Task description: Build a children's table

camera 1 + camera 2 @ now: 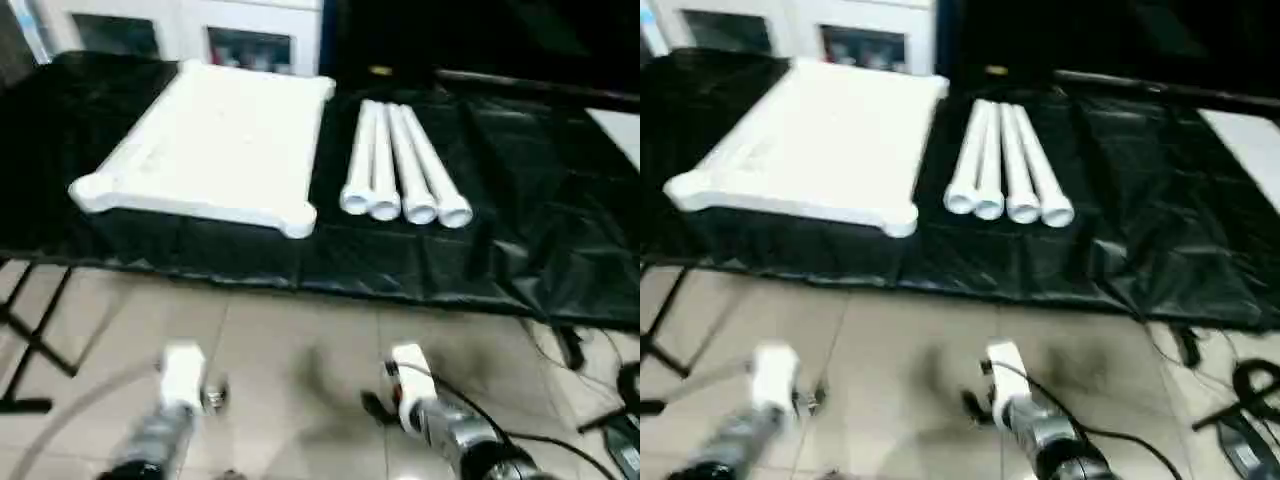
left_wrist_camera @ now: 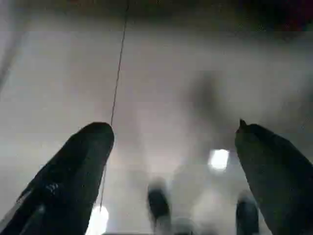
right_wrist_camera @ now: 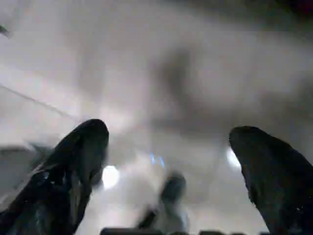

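Four legs (image 1: pixel 400 165) lie side by side on the bench (image 1: pixel 540 200), ends toward the robot, nearest the right end effector (image 3: pixel 166 161); both it and the left end effector (image 2: pixel 171 161) gape wide, empty

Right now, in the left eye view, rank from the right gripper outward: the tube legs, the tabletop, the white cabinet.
From the right gripper, low over the floor:
1. Tube legs: four lying side by side on the black cover, straight ahead.
2. Tabletop: on the cover, ahead and to the left.
3. White cabinet: behind the bench, far left.
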You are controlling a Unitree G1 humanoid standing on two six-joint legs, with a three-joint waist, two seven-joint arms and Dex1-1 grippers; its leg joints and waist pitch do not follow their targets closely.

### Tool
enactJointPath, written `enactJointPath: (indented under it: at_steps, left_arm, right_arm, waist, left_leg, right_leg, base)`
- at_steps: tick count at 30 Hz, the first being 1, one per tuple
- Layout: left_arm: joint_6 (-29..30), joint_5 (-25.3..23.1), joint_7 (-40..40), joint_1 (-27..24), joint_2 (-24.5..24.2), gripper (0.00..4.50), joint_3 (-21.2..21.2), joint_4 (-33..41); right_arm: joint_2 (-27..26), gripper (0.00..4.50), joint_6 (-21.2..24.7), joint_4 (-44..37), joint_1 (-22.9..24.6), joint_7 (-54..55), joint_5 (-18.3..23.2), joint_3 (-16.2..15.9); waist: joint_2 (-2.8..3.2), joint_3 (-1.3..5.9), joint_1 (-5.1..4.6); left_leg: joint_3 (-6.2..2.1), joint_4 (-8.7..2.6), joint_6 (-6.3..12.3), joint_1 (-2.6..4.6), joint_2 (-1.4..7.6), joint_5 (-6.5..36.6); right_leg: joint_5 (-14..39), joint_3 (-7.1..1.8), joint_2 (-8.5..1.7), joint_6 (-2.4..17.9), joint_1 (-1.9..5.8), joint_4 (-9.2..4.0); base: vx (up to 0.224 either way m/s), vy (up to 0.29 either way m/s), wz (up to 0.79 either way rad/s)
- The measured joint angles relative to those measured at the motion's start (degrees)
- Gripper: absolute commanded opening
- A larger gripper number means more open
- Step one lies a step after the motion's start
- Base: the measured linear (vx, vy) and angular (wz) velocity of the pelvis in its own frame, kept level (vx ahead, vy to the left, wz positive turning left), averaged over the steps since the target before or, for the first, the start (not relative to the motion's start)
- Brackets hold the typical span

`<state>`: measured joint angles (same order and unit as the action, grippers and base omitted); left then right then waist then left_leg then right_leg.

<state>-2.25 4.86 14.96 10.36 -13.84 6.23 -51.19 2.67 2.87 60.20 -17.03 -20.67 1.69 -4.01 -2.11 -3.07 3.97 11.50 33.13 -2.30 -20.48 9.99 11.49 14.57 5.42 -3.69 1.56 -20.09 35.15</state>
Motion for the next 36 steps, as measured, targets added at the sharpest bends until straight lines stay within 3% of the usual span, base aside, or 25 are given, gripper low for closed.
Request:
enactJointPath:
  at_steps: [2,5,8,13,16,21,26,29,31,34,36]
  left_arm:
    - [-1.19,0.84,2.82,-2.14,-1.9,4.44,0.69,6.86]
    - [-2.37,3.44,6.04,-7.82,-2.76,4.44,1.75,19.63]
    - [-3.22,4.08,6.03,-11.66,-4.16,4.44,1.88,28.62]
    - [-3.81,4.58,3.36,-13.8,-5.92,4.44,4.28,41.74]
    - [0.9,5.23,0.64,-11.62,-6.93,4.44,8.3,51.85]
    - [10.86,4.76,-3.48,-3.08,-8.11,4.44,9.42,58.35]
    - [13.95,3.92,-7.68,4.47,-5.81,4.44,7.11,54.46]
    - [13.18,-0.39,-10.52,8.41,-3.83,4.44,4.57,50.78]
    - [14.67,-2.22,-11.92,11.95,-3.77,4.44,3.93,48.67]
    - [15.11,-0.05,-8.78,17.98,-4.17,4.44,3.61,43.51]
    - [15.07,0.31,-7.73,18.37,-4.16,4.44,2.54,43.42]
  right_arm:
    - [1.76,4.5,0.41,-6.44,2.61,-2.32,0.52,-0.69]
    - [5.26,4.5,2.7,-24.4,9.61,-8.68,3.79,-2.66]
    - [7.86,4.5,4.34,-37.26,14.03,-12.46,6.11,-4.3]
    - [10.57,4.5,8.89,-55.15,18.49,-17.03,12.52,-4.7]
    - [9.12,4.5,10.83,-64.05,18.18,-15.17,14.72,-3.85]
    - [3.31,4.5,10.54,-69.07,8.57,-3.21,13.17,1.31]
    - [3.31,4.5,14.99,-63.56,0.02,3.81,13.52,6.38]
    - [3.83,4.5,15.23,-60.53,-1.62,5.81,12.98,6.46]
    - [4.08,4.5,15.76,-58.98,-3.61,6.83,11.6,6.46]
    - [3.94,4.5,15.66,-56.39,-6.46,7.64,9.56,6.16]
    - [3.54,4.5,15.63,-56.19,-6.84,7.29,9.55,5.74]
  waist:
    - [0.21,-0.13,0.14]
    - [0.36,-0.2,0.34]
    - [0.44,-0.26,0.35]
    - [0.7,-0.49,1.06]
    - [0.73,-0.46,1.21]
    - [0.7,-0.46,1.16]
    - [0.42,-0.37,1.3]
    - [0.34,-0.38,1.16]
    - [0.31,-0.36,0.98]
    - [0.03,-0.33,0.77]
    - [-0.1,-0.28,0.64]
  left_leg:
    - [0.03,0.05,0.07,-0.04,-0.01,0.0]
    - [0.03,0.04,0.27,-0.03,0.02,-0.05]
    - [-0.01,0.05,0.07,0.07,0.18,0.05]
    - [-0.06,0.02,-0.04,0.2,0.2,-0.01]
    - [-0.08,0.02,-0.14,0.25,0.21,-0.07]
    - [-0.08,0.03,-0.37,0.23,0.17,-0.24]
    - [-0.1,0.04,-0.41,0.12,0.12,-0.27]
    - [-0.11,0.05,-0.32,-0.03,0.12,-0.32]
    - [-0.13,0.34,-0.14,-0.55,0.13,-0.5]
    - [-0.15,0.63,-0.14,-0.81,0.19,-0.52]
    - [-0.14,0.63,-0.13,-0.79,0.19,-0.52]
  right_leg:
    - [0.0,0.0,0.01,0.0,-0.03,0.03]
    - [0.0,-0.01,0.04,-0.01,-0.02,-0.02]
    - [0.0,-0.01,0.22,-0.01,0.04,-0.03]
    - [-0.02,-0.02,0.28,-0.03,0.14,0.04]
    - [-0.02,-0.03,0.29,-0.03,0.16,0.09]
    - [-0.16,-0.1,0.29,-0.05,0.06,0.19]
    - [-0.17,-0.11,0.3,-0.08,0.02,0.19]
    - [-0.2,-0.11,0.3,-0.12,-0.13,0.24]
    - [-0.22,-0.17,0.3,-0.16,-0.75,0.69]
    - [-0.24,-0.23,0.32,-0.19,-1.19,1.21]
    - [-0.15,-0.28,0.32,-0.05,-1.19,1.22]
  base:
    - [0.0,0.0,0.0]
    - [0.0,0.0,0.0]
    - [0.0,0.0,0.0]
    - [0.0,0.0,0.0]
    - [0.0,0.0,0.0]
    - [0.0,0.0,0.0]
    - [0.0,0.0,0.0]
    - [0.0,0.0,0.0]
    - [0.0,0.0,0.0]
    - [0.0,0.0,0.0]
    - [0.0,0.0,0.0]
